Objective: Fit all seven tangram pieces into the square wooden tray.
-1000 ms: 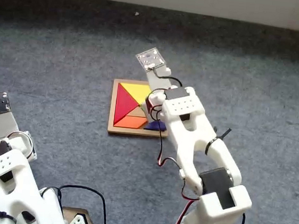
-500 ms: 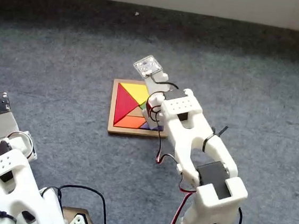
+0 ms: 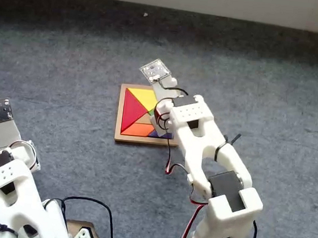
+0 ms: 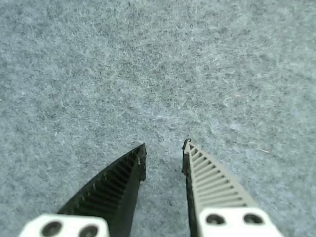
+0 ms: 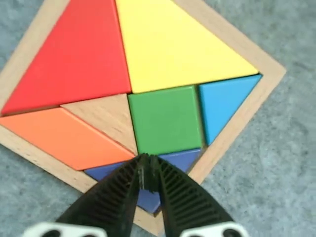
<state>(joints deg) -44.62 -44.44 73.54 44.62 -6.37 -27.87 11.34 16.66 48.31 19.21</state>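
While over colourful, wood-rimmed tray (image 5: pixel 270 80) — right fingers (image 5: pixel 178 197) closed, tips at dark-blue triangle (image 5: pixel 183 157); left fingers (image 4: pixel 212 183) apart.

The left claw (image 4: pixel 164 153) hangs over the tabletop (image 4: pixel 148 64), which is covered in grey carpet-like fabric. Its two ribbed fingers, one black (image 4: pixel 118 185) and one pale (image 4: pixel 212 182), stand apart with a narrow gap between the tips, holding nothing.
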